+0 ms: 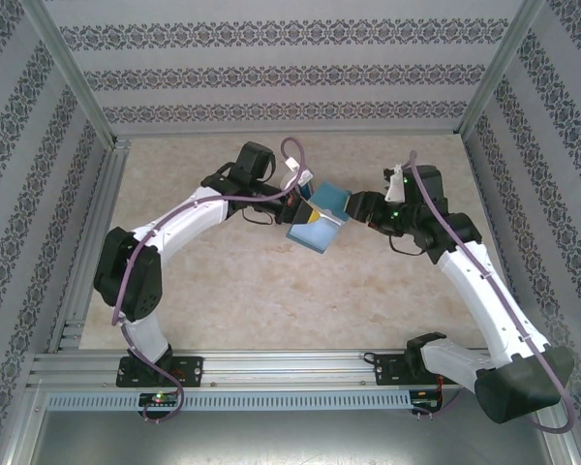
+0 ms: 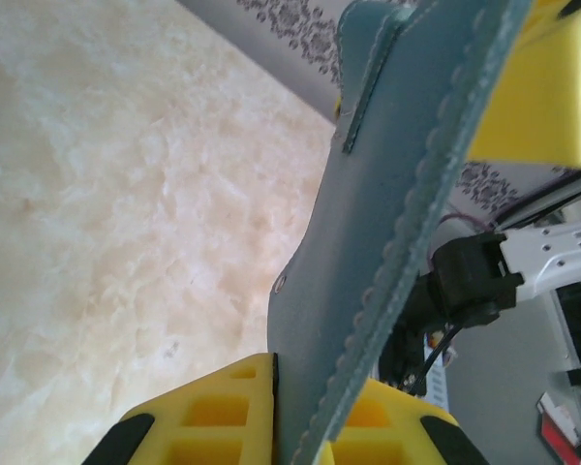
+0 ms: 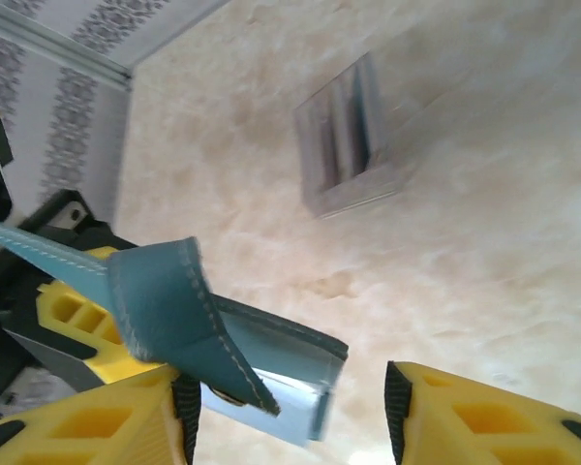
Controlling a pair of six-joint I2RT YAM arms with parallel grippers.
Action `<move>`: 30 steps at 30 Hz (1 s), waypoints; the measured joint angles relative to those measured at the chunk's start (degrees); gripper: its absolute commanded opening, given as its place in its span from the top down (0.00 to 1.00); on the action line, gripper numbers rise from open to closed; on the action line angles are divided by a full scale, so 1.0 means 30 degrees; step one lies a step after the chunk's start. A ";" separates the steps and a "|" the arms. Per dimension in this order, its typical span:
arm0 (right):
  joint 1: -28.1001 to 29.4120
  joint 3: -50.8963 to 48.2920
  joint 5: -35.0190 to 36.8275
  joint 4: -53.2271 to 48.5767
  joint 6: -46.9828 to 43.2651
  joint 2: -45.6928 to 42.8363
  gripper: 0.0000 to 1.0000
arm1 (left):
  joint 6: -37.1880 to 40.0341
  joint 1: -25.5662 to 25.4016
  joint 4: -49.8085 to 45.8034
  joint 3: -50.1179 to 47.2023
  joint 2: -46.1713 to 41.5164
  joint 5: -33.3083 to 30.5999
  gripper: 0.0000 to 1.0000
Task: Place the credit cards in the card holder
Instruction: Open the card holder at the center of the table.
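Note:
The card holder (image 1: 320,221), a teal wallet with a lighter blue inside, hangs open in the air over the middle of the table. My left gripper (image 1: 300,201) is shut on one edge of it; in the left wrist view the teal leather (image 2: 387,223) runs up from between the yellow fingers (image 2: 218,412). My right gripper (image 1: 356,208) stands open just right of it. In the right wrist view a wallet flap (image 3: 165,300) lies by the left finger (image 3: 126,421), the other finger (image 3: 474,417) is apart, and nothing is pinched. The credit cards are in the see-through stand.
A grey see-through upright card stand (image 3: 353,136) sits on the marble table (image 1: 271,300) below and beyond the right gripper. Metal frame rails (image 1: 87,252) and patterned walls close in the table on three sides.

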 measured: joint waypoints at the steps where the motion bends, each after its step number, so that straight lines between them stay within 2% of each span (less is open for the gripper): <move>1: 0.0000 0.0342 0.0474 -0.0437 -0.1049 0.0117 0.43 | 0.0474 0.0000 -0.0969 0.0342 0.0284 -0.0197 0.94; 6: 0.0007 0.0678 0.1158 -0.1297 -0.5049 0.1144 0.39 | 0.2069 0.0000 -0.4437 0.0889 0.1603 -0.0845 0.93; 11: 0.0168 0.0678 -0.0597 -0.1260 -0.7606 0.2907 0.38 | 0.3075 0.0000 -0.6819 0.1464 0.1800 -0.1056 0.93; 18: 0.0816 0.1005 -0.3563 -0.1093 -0.8888 0.4772 0.40 | 0.3621 0.0000 -0.7752 0.1953 0.1800 -0.0998 0.93; 22: 0.1253 0.1027 -0.4983 -0.0816 -0.9049 0.5384 0.54 | 0.3657 0.0000 -0.7876 0.1989 0.1800 -0.0874 0.92; 25: 0.1260 0.1027 -0.5799 -0.0546 -0.9114 0.5406 0.72 | 0.3701 0.0000 -0.7883 0.1989 0.1800 -0.0597 0.89; 27: 0.1253 0.1042 -0.6295 -0.0415 -0.9049 0.5406 0.82 | 0.3708 0.0007 -0.7876 0.1989 0.1800 -0.0525 0.80; 30: 0.1144 0.1027 -0.6921 -0.0102 -0.8728 0.5406 0.88 | 0.3497 0.0182 -0.7628 0.1967 0.1800 -0.0481 0.59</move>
